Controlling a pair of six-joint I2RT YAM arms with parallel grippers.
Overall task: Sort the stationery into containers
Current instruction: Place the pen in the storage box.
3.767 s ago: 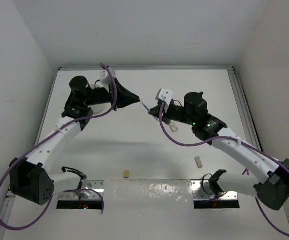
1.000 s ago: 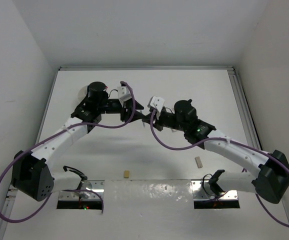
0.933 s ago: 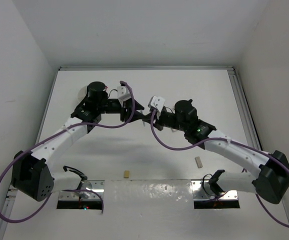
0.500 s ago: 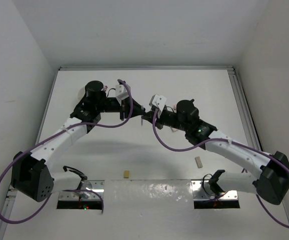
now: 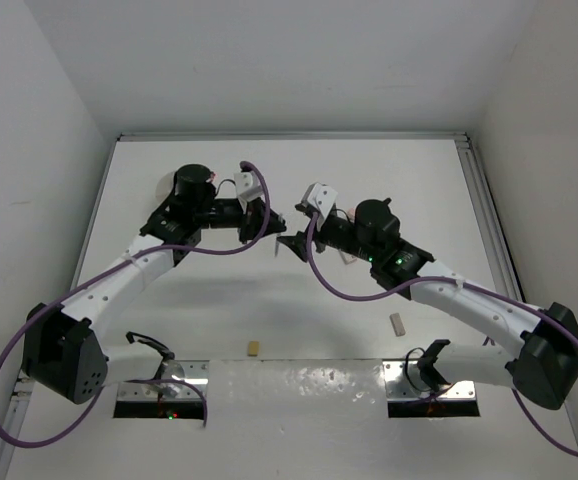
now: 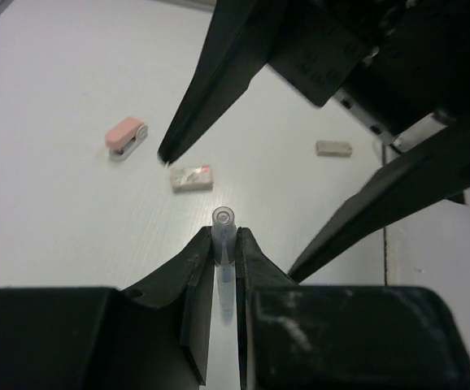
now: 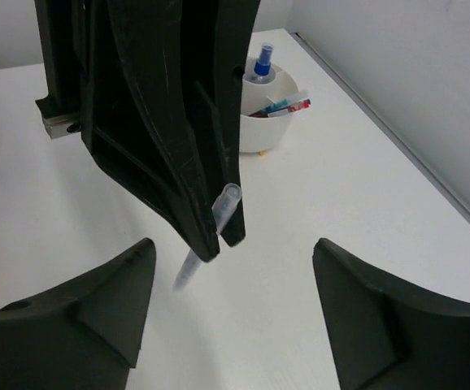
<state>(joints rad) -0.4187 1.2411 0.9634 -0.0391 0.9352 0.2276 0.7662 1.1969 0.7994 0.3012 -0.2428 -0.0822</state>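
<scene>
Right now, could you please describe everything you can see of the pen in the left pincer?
The pen is a slim, pale, translucent tube, plastic by its look, with a hollow round end. The left pincer is shut on it near that end, a finger on each side. It hangs tilted, the hollow end poking past the fingertips, the other end free above the white table. The right pincer stands open around it without touching.

pen (image 6: 224, 253) held in left pincer (image 6: 224, 236), bowl (image 7: 269, 135) partly obsc.
</scene>
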